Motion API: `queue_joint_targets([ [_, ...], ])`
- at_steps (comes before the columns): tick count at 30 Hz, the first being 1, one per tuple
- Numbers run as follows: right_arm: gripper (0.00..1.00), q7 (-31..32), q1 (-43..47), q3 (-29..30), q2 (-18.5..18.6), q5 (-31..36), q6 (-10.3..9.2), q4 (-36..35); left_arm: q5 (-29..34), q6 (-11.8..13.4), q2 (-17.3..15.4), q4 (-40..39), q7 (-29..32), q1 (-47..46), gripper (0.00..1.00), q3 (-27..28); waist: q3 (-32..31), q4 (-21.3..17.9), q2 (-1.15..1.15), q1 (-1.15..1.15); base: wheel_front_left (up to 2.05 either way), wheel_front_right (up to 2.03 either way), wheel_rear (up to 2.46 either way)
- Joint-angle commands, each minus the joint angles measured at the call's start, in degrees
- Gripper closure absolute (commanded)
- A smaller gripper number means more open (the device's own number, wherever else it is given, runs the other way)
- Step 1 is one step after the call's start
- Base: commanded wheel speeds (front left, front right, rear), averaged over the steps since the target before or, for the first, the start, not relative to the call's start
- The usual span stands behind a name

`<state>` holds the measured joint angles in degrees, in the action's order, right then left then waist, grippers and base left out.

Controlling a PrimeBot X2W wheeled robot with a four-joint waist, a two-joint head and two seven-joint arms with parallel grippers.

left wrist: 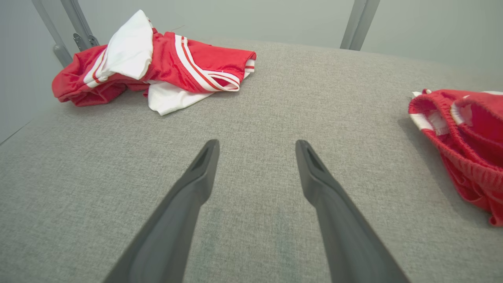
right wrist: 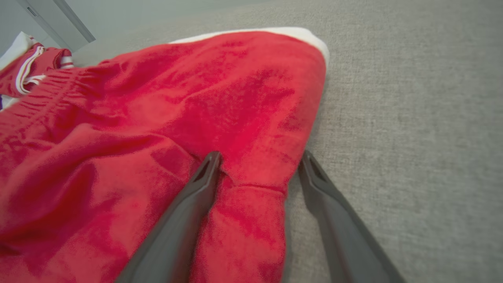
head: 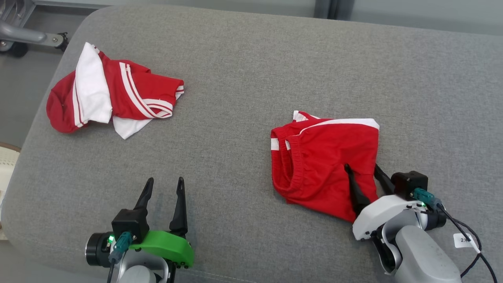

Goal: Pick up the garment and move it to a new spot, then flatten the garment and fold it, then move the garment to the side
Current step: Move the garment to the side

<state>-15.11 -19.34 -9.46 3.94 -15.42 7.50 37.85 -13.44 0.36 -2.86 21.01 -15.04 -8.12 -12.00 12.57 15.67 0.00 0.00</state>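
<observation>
Nearest the camera, the left gripper sits low over the front of the grey cushion. Its fingers are spread wide with nothing between them, just bare fabric under it. Its own wrist cam shows the same: left gripper gaping, with only cushion below.

Over on the right, the right gripper is at the near right corner of the shorts. It's not clamped either, the jaws stand wide apart. One finger lies on top of the red cloth and the other is right at the hem, on the cushion side. In the right wrist cam, the right gripper has a ridge of the shorts bunched up between its two fingers. The fingers straddle it, they don't pinch it, so no real grasp.

The shorts lie crumpled on the right half of the cushion, with the elastic waistband facing left and a white stripe along the far edge. The left wrist cam catches that waistband end of the shorts at its right side.

Farther back on the left, well apart from the shorts, a red and white shirt is heaped near the far left corner. It shows in the left wrist cam too, shirt, and just peeks in at the right wrist cam's top left.

Past the cushion's corner there's a metal frame on casters on the floor.
</observation>
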Motion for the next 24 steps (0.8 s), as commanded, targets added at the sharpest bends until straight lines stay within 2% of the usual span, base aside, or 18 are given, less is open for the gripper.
queue_joint_targets([
  [1,0.00,0.1,-0.9,-0.4,0.2,-0.7,-0.03,2.6,0.0,0.3,-0.1,-0.2,-0.2,-1.0,0.00,-0.2,1.4,1.5,0.00,0.00,0.00,0.00,0.00],
  [2,0.00,0.2,-1.0,-0.7,0.2,-0.9,-0.03,3.9,0.0,0.3,-0.1,-0.2,-0.2,-1.0,0.00,-0.2,1.4,1.5,0.00,0.00,0.00,0.00,0.00],
  [3,0.10,0.3,-1.1,-0.7,0.1,-1.4,-0.03,4.6,0.0,0.5,-0.1,-0.2,-0.2,-1.1,0.00,-0.3,1.4,1.5,0.00,0.00,0.00,0.00,0.00],
  [5,0.98,0.3,-1.7,-1.0,0.2,-1.7,-0.02,4.7,0.0,0.5,-0.1,-0.4,-0.2,-1.4,0.00,-0.3,1.4,1.4,0.00,0.00,0.00,0.00,0.00],
  [9,1.00,0.1,-2.5,-0.4,0.8,-1.1,-0.03,1.8,0.7,0.6,-0.1,-0.6,-0.2,-1.3,0.00,0.2,1.1,0.0,0.00,0.00,0.00,0.00,0.00],
  [13,1.00,0.0,-2.0,1.0,0.8,-0.5,-0.06,-0.2,1.6,0.0,-0.1,-0.3,-0.2,-0.8,0.00,0.7,-0.2,-3.4,0.00,0.00,0.00,0.00,0.00],
  [21,1.00,0.0,0.5,2.0,-0.1,0.0,-0.05,-1.4,3.2,-1.5,-0.1,0.2,-0.2,-0.9,0.00,1.0,-3.3,-15.8,0.00,0.00,0.00,0.00,0.00],
  [22,1.00,0.0,1.1,2.3,-0.3,0.1,-0.05,-1.7,3.3,-1.7,-0.1,0.0,-0.2,-1.6,0.00,0.8,-3.8,-19.1,0.00,0.00,0.00,0.00,0.00],
  [23,1.00,0.0,1.1,2.3,-0.3,0.1,-0.05,-1.7,3.3,-1.7,-0.1,0.0,-0.2,-1.6,0.00,0.8,-3.8,-19.1,0.00,0.00,0.00,0.00,0.00],
  [24,1.00,0.0,1.4,2.5,-0.4,-0.1,-0.05,-1.8,3.4,-1.8,-0.1,0.0,-0.2,-1.9,0.00,0.7,-3.9,-20.7,0.00,0.00,0.00,0.00,0.00],
])
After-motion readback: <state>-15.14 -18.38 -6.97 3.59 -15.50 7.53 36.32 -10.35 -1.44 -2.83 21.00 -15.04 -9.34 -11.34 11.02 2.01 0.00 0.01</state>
